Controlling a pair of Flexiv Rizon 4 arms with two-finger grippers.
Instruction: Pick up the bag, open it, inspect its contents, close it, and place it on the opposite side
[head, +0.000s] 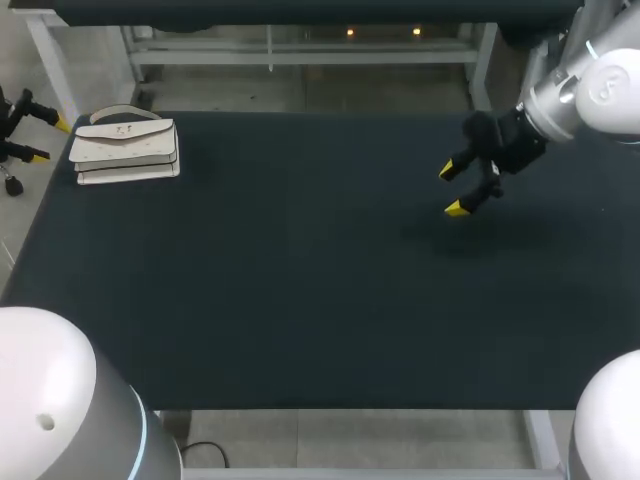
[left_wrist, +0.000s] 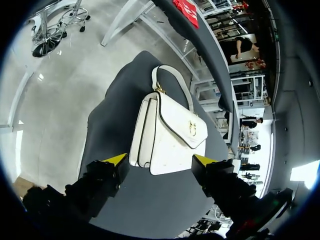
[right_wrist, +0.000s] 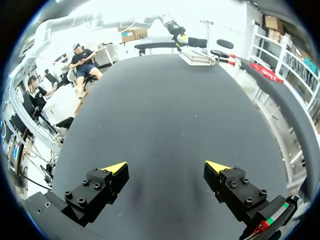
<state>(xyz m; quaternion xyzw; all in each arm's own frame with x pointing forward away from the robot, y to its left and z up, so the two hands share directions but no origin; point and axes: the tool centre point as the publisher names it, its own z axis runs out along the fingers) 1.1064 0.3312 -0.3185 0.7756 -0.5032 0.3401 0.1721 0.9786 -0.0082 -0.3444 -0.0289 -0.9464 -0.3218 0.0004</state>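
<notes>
1. While the bag (head: 126, 150) lies flat at the far left corner of the worktop (head: 300, 280), neither gripper touches it.
2. Bag: white, flap (left_wrist: 182, 122) down over the front, gold clasp (left_wrist: 192, 129) on the flap, handle (left_wrist: 162, 66) arched at the end toward the worktop's far edge.
3. Left gripper (head: 50, 141): sits at the left edge of the worktop, just beside the bag. Fingers mostly open but closing, holding nothing.
4. Left wrist view: the bag is just ahead of the left gripper (left_wrist: 160, 160), roughly centred on the gap between the two yellow tips. Its near end is close to the tips, but I see no contact on either side.
5. Right gripper (head: 452, 189): hangs over the right half of the worktop, well apart from the bag. Fingers released, spread wide.
6. Right wrist view: only bare dark worktop shows between and under the right gripper's (right_wrist: 166, 167) tips. The bag (right_wrist: 196, 56) is small at the far corner ahead of it.
</notes>
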